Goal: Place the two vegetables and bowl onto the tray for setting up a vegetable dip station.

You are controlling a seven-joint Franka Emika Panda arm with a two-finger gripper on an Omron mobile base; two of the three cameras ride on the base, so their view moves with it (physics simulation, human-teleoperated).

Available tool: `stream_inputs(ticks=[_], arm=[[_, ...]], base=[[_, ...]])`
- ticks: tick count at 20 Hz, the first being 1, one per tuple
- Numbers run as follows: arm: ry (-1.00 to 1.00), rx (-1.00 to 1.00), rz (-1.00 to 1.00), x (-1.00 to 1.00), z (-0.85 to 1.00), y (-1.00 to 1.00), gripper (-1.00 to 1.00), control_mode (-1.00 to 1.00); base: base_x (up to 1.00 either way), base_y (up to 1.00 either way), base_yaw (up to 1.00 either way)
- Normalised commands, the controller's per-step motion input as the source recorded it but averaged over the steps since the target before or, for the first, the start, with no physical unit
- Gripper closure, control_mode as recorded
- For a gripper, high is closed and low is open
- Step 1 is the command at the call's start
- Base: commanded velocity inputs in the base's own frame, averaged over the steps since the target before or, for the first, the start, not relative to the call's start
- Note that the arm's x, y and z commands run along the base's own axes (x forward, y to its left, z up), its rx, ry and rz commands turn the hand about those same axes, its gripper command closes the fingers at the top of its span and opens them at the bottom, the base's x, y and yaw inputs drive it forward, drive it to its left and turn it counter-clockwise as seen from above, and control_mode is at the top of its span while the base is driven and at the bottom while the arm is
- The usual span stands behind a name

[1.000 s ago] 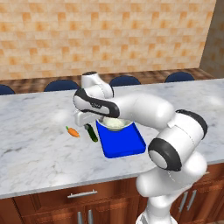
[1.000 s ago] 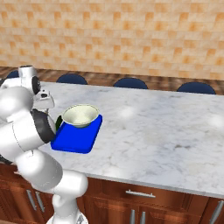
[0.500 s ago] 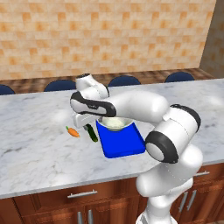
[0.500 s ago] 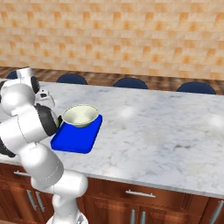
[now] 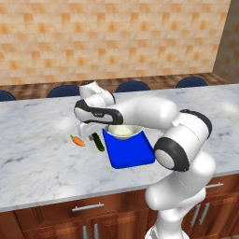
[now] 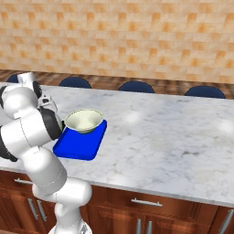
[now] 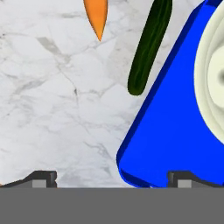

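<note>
The pale bowl point(image 5: 122, 132) sits on the far end of the blue tray point(image 5: 132, 155), and both show again as the bowl point(image 6: 84, 120) and tray point(image 6: 77, 147) in the right base view. Just left of the tray, on the marble counter, lie the dark green cucumber point(image 5: 97, 142) and the orange carrot point(image 5: 77, 140). My gripper point(image 5: 87, 130) hangs open above these two vegetables, holding nothing. In the hand view the cucumber point(image 7: 148, 46) lies along the tray's edge point(image 7: 175, 131), the carrot's tip point(image 7: 97, 15) shows at top, and the bowl point(image 7: 214, 74) at right. The gripper point(image 7: 113, 178) stands wide over the tray's corner.
The marble counter point(image 5: 42, 158) stretches wide to the left of the vegetables and to the right of the tray. Dark blue stools point(image 5: 133, 86) line its far side before a brick wall. Wooden drawers point(image 5: 88, 206) run under the front edge.
The hand has swung a little left and lower. Bowl, tray, carrot and cucumber have stayed put.
</note>
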Motion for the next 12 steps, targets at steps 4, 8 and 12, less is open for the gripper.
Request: stream_inputs(ticks=[4, 8, 12], arm=[[0.0, 0.0, 0.0, -0.01, -0.15, -0.01, -1.0, -1.0], [-0.03, 0.0, 0.0, -0.03, -0.12, -0.01, -1.0, -1.0], [-0.05, -0.02, 0.0, 0.0, -0.08, -0.05, -1.0, -1.0]], base=[[0.0, 0.0, 0.0], [0.0, 0.0, 0.0], [0.0, 0.0, 0.0]])
